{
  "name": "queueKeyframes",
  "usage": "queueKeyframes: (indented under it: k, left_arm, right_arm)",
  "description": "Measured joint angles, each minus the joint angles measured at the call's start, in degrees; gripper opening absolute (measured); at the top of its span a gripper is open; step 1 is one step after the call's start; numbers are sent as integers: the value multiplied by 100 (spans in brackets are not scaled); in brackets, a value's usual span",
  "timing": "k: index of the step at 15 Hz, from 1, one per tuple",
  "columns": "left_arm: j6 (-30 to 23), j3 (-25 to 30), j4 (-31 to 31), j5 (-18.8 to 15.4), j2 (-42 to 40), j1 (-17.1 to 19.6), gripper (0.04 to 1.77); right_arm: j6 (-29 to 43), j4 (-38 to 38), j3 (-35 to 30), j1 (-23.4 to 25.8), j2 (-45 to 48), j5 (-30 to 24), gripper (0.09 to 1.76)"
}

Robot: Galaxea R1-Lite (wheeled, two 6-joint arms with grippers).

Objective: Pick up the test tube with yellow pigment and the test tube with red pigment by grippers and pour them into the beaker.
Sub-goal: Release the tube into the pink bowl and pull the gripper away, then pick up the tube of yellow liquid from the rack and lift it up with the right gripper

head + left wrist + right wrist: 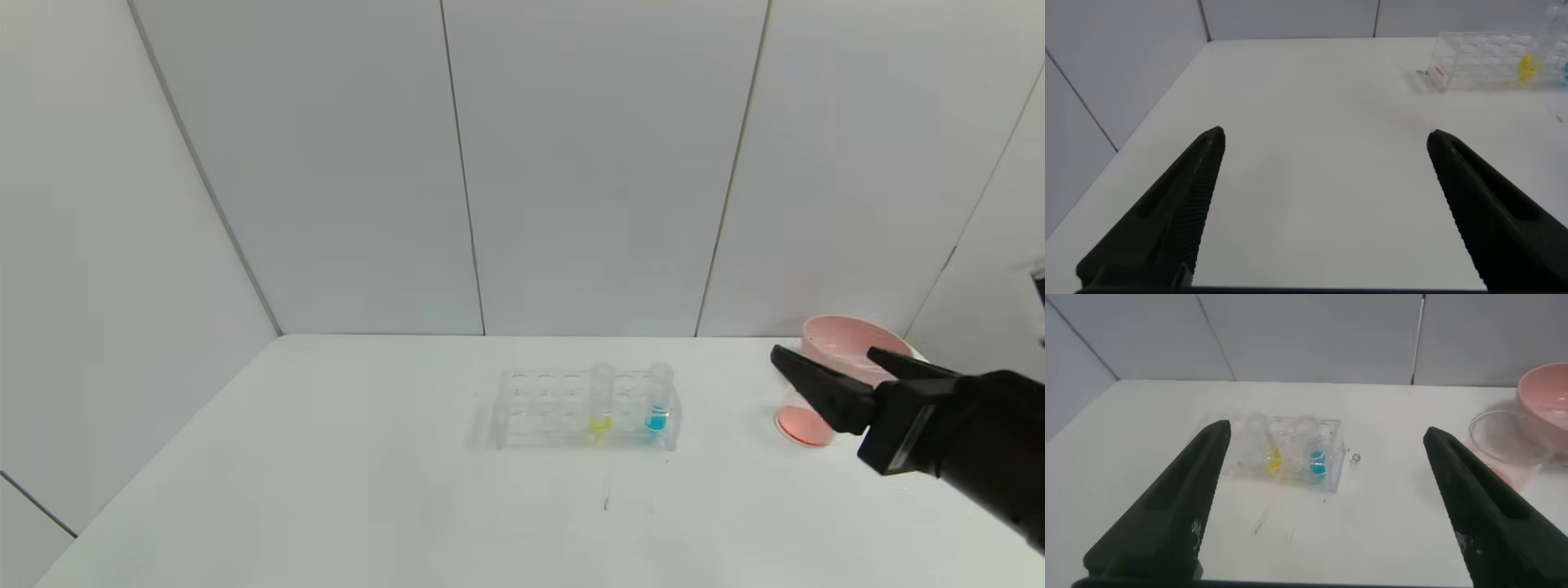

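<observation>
The test tube with yellow pigment (601,402) stands upright in a clear rack (539,404) at the table's middle; it also shows in the right wrist view (1275,456) and the left wrist view (1529,65). No tube with red pigment is in view. The clear beaker (802,425) stands right of the rack with a reddish layer at its bottom, partly behind my right gripper (824,355). That gripper is open and empty, hovering right of the rack and facing it (1327,429). My left gripper (1325,135) is open and empty over bare table far left of the rack.
A tube with blue liquid (657,404) stands in the rack's right end. A pink funnel (845,341) sits behind the beaker (1504,441) at the back right corner. Grey walls close the table at the back and sides.
</observation>
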State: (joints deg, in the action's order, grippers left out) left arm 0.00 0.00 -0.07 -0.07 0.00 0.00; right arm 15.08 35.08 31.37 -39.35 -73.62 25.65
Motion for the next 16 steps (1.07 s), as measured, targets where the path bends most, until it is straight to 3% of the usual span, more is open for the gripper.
queueKeyframes:
  k: [4, 8, 12, 16]
  left_arm:
    - [0, 0, 0, -2, 0, 0, 176]
    - [0, 0, 0, -2, 0, 0, 176]
    - [0, 0, 0, -2, 0, 0, 176]
    - [0, 0, 0, 0, 0, 0, 176]
  right_arm:
    - [-197, 1237, -568, -712, -769, 469, 170]
    - [-236, 1872, -577, -1193, -1921, 642, 170]
    - [-217, 2141, -66, -1407, -3007, 761, 170]
    - [-202, 2141, 694, -1324, -3906, 970, 170]
